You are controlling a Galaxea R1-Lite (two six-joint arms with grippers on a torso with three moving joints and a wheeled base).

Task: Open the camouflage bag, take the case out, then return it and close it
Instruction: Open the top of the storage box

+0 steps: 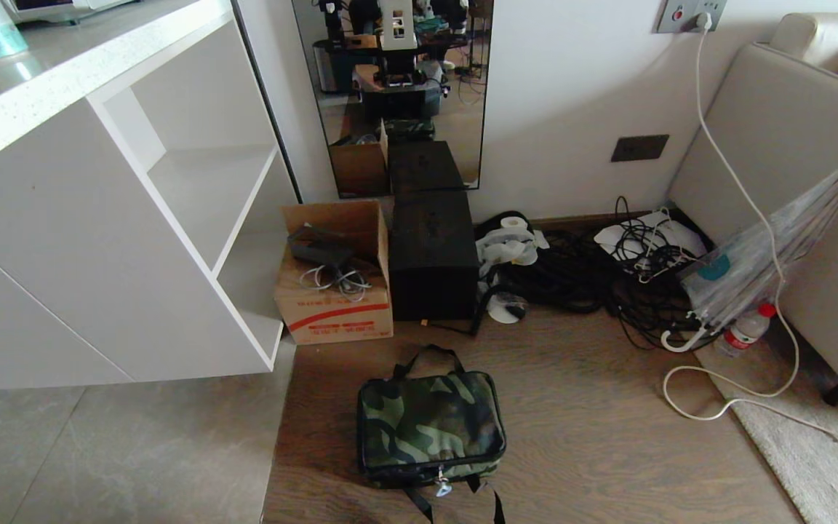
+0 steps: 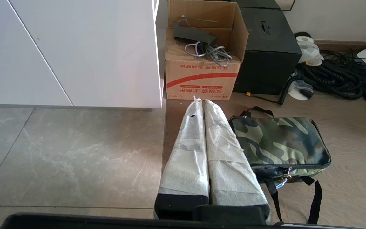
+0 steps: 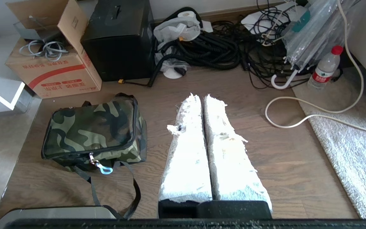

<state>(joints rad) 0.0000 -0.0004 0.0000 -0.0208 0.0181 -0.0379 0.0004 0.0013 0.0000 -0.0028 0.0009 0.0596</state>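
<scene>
Both pincers together, empty: left gripper [image 2: 201, 101] and right gripper [image 3: 201, 96] flanking zipped bag [image 1: 430, 429], poised for unzipping.

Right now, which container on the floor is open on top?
The brown cardboard box: flaps up, cables inside. The camouflage bag is zipped; the black box is closed.

Left pincer [image 2: 201, 103], right pincer [image 3: 202, 97] closed.

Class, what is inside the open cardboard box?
The cardboard box holds a dark flat device and coiled grey cables. Anything beneath them is hidden.
</scene>
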